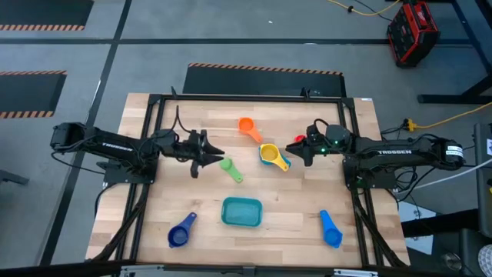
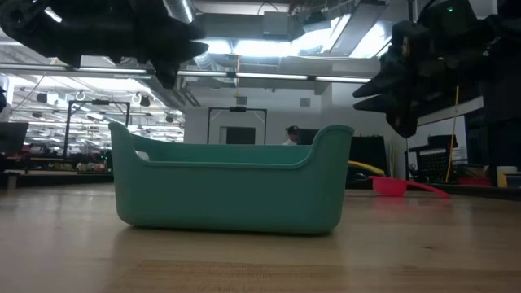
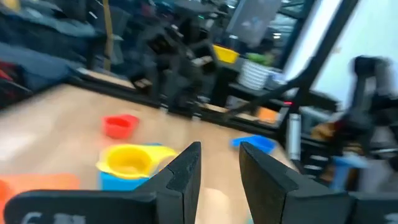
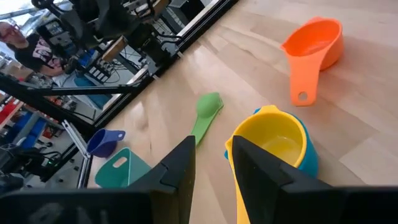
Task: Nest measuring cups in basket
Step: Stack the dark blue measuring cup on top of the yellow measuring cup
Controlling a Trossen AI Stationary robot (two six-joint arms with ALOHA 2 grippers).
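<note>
My left gripper (image 1: 217,151) hangs above the table's left middle, open, with nothing between its fingers (image 3: 217,149). My right gripper (image 1: 290,148) hangs at the right middle, its fingers a little apart and bare (image 4: 210,144). Between them a yellow cup (image 1: 269,154) sits nested in a light blue cup (image 1: 281,163), just ahead of the right fingers. An orange cup (image 1: 247,126) lies farther back and a green cup (image 1: 231,169) near the left gripper. A red cup (image 1: 299,139) shows beside the right gripper. The teal basket (image 1: 242,211) stands toward the near edge, holding nothing visible.
A dark blue cup (image 1: 181,231) lies at the near left and a blue cup (image 1: 330,228) at the near right. A black frame (image 1: 246,98) runs around the table top. Bare wood lies between the basket and the green cup.
</note>
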